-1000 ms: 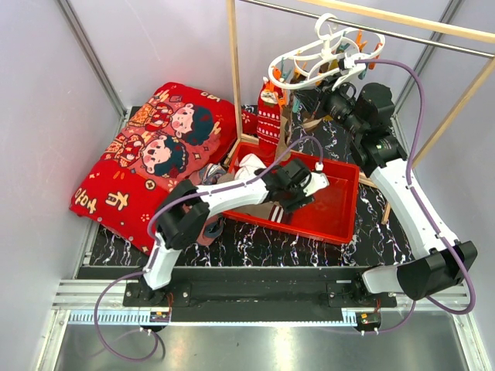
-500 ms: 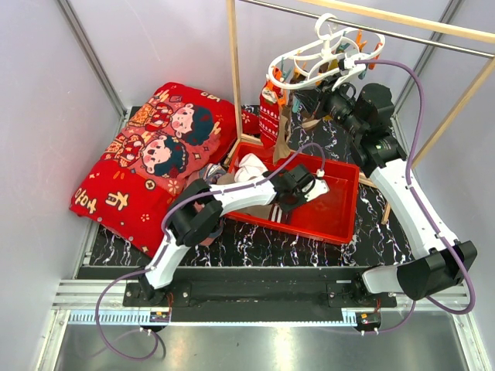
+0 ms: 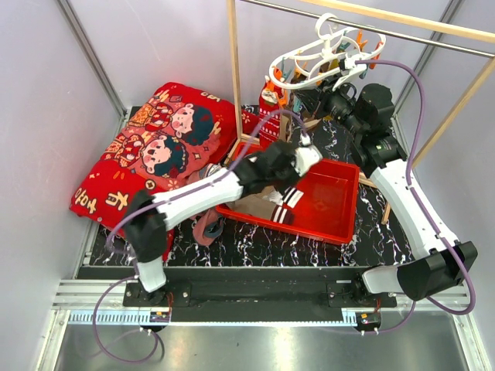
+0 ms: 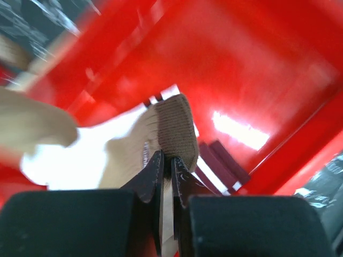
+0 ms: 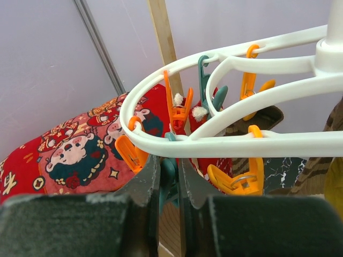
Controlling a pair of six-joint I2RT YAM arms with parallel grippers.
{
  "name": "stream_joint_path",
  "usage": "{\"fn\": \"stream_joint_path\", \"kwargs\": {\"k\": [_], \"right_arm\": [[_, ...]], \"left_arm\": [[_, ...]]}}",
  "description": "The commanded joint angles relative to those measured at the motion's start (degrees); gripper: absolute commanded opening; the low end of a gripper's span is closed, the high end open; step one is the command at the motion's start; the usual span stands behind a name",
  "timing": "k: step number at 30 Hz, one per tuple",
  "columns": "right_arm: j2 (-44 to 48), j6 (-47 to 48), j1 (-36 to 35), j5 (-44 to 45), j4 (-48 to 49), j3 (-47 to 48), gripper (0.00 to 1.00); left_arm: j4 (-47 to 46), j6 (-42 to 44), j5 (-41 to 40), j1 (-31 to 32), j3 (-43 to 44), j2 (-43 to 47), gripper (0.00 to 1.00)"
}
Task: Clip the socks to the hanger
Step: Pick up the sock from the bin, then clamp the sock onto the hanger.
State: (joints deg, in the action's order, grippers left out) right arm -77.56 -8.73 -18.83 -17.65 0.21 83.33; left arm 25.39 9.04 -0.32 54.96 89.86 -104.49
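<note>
1 taupe sock (image 4: pixel 174 126) pinched in closed left gripper (image 4: pixel 167 163), over red bin (image 4: pixel 257 80). Right gripper (image 5: pixel 168 160) clamped on teal peg (image 5: pixel 168 182) under hanger (image 5: pixel 225 142). Next: bring sock up to peg mouth.

The black table (image 3: pixel 309 251) with white swirls holds a red tub (image 3: pixel 334 202), a red cartoon cushion (image 3: pixel 147 154) — and a pink cloth bundle (image 3: pixel 207 228).
</note>
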Motion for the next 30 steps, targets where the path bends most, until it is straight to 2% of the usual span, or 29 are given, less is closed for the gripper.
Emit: {"fn": "stream_joint_path", "kwargs": {"k": [1,13,18,25,30], "right_arm": [[1.53,0.12,-0.33,-0.98,-2.05,-0.19,0.00],[1.89,0.20,-0.42,-1.51,-2.67,1.48,0.00],[2.50,0.03,-0.42,-1.42,-3.02,1.57,0.00],[2.59,-2.60,-0.33,-1.77,-3.02,1.48,0.00],[2.50,-4.01,-0.42,-1.42,-3.02,1.13,0.00]], "left_arm": [[-8.50,-5.60,4.44,-2.48,-3.11,8.67,0.00],[-15.28,-16.95,11.48,-7.14,-4.71,16.42,0.00],[-15.45,-20.46,8.67,-8.64,-1.89,16.60,0.00],[-20.63,-25.47,6.83,-8.73,-0.22,16.42,0.00],[-23.54,-29.86,1.65,-8.73,0.66,15.72,0.00]]}}
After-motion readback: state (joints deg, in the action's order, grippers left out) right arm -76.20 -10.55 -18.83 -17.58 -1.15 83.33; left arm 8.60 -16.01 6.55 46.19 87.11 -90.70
